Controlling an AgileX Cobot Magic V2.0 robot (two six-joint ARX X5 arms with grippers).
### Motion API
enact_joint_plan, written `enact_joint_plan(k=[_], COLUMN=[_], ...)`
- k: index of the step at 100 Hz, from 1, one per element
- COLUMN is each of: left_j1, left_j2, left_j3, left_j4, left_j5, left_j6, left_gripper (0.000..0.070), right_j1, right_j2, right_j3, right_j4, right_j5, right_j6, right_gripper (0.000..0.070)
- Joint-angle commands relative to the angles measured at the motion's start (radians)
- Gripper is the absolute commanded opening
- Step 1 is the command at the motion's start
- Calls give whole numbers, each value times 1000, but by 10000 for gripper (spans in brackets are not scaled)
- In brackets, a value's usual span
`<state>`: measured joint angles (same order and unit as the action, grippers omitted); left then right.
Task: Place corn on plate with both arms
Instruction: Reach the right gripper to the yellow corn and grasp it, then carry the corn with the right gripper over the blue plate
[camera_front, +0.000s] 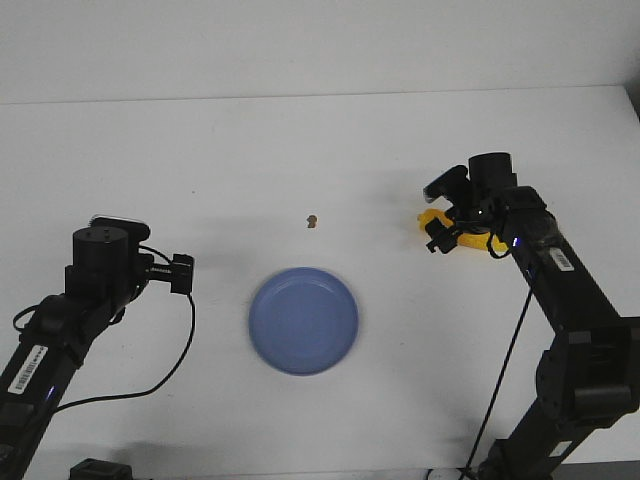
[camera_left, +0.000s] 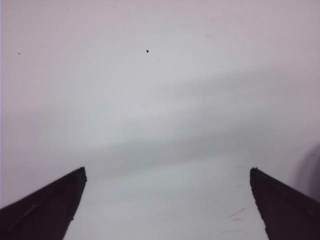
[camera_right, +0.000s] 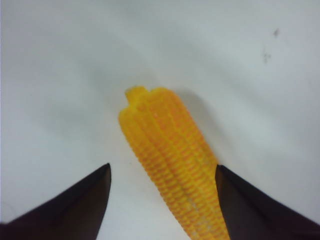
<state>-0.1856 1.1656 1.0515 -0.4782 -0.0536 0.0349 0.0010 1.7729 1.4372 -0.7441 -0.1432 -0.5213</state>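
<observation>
A: Where's the right gripper (camera_right: 162, 200)?

B: Low over the corn (camera_right: 172, 165), jaws spread wide. The cob lies below the fingers, touching neither. Not clamped, as far as the wrist view shows.

A: And in the front view?

B: The right gripper (camera_front: 445, 235) sits at about 2 o'clock from the plate (camera_front: 303, 320), the arm reaching forward from the lower right corner, wrist bent down. Only bits of yellow corn (camera_front: 432, 218) show around the black fingers.

A: Left side?

B: The left gripper (camera_left: 167, 210) is wide open with nothing in it, just bare white table (camera_left: 160, 100) beneath. From the front it (camera_front: 180, 272) hangs at 9 o'clock from the plate, well apart, arm folded back.

A: Room?

B: Open tabletop between corn and plate; a small brown speck (camera_front: 312, 220) lies at 12 o'clock from the plate.

A: Surfaces?

B: The corn is ridged with rows of kernels, tapering to a stubby tip. The plate is round, smooth, blue, with a raised rim.
</observation>
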Motion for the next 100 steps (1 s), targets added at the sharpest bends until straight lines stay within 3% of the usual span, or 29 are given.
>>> enact_joint_plan(k=[1, 48, 53, 62, 66, 100], left_j1=[-2, -2, -2, -2, -2, -2], left_j2=[7, 7, 7, 7, 7, 7], left_j3=[8, 8, 8, 8, 8, 8], left_j4=[7, 7, 7, 8, 8, 8], left_j5=[2, 2, 2, 2, 2, 2], left_j6=[-10, -13, -13, -13, -13, -13], left_gripper=[700, 700, 700, 700, 700, 700], right_j1=[-16, -89, -93, -97, -97, -85], right_j2=[37, 126, 127, 127, 127, 85], right_j3=[19, 19, 19, 19, 19, 24], right_j4=[7, 38, 35, 35, 33, -3], right_j5=[-21, -68, -70, -71, -71, -197], right_j6=[-11, 24, 28, 28, 29, 97], right_gripper=[435, 427, 370, 145, 94, 88])
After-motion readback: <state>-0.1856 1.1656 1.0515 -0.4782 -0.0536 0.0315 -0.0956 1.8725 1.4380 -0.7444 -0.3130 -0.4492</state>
